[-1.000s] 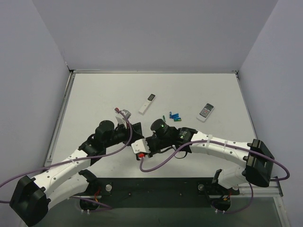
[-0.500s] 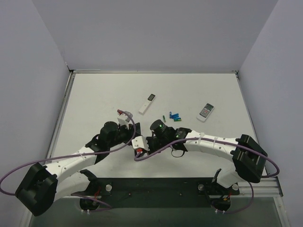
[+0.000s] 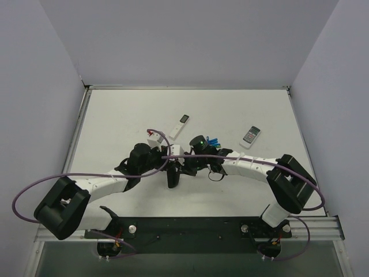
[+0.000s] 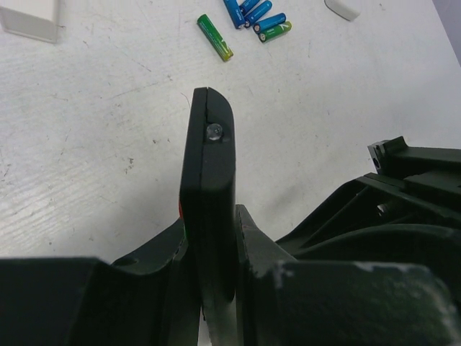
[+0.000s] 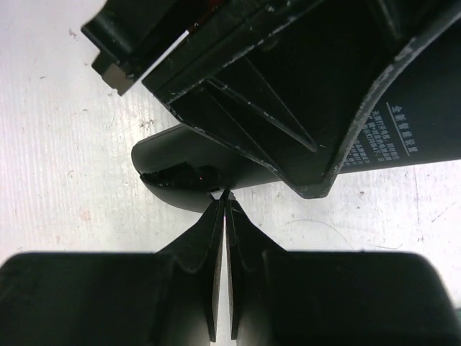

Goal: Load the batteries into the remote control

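The black remote control [image 4: 209,166] stands on edge between the fingers of my left gripper [image 4: 212,223], which is shut on it. From above, the remote [image 3: 172,178] shows as a dark bar below the two wrists, held by the left gripper [image 3: 167,164]. My right gripper [image 5: 225,196] is shut, with its fingertips touching the remote's rounded end [image 5: 180,184]. Two green batteries [image 4: 215,37] [image 4: 277,32] lie on the table beyond the remote. From above, the right arm partly hides them.
Several blue cells [image 4: 252,11] lie beside the green ones. A slim white stick remote [image 3: 180,126] lies at the middle back. A short white remote [image 3: 251,135] lies to its right. Purple cables loop over both arms.
Both wrists have moved farther from the arm bases, toward the cells. The left gripper has carried the remote along, and the right fingertips stay close to it.
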Action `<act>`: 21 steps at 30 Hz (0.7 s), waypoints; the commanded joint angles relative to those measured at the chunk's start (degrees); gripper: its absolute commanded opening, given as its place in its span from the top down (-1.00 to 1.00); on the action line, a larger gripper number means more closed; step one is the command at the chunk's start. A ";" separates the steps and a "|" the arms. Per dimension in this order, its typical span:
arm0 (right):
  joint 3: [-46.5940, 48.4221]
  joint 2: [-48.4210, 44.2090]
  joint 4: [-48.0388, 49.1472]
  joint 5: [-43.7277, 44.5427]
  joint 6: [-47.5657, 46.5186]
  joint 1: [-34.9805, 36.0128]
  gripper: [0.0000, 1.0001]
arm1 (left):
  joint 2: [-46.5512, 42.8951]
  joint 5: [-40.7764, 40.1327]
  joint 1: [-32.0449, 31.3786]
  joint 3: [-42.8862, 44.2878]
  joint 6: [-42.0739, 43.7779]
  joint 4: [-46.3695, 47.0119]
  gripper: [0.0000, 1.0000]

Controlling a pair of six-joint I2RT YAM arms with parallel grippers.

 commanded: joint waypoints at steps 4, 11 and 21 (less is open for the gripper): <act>-2.36 -5.36 7.47 -1.73 13.95 0.27 0.70 | 4.73 -1.71 -0.49 1.64 1.33 6.25 1.00; -3.07 -11.78 8.72 11.96 34.51 0.01 0.26 | 4.21 -4.34 -0.49 -0.03 -1.82 7.04 1.00; -6.58 -12.58 -0.51 23.23 58.42 -0.87 0.03 | 1.83 -8.65 -0.49 -2.23 -5.08 8.01 1.00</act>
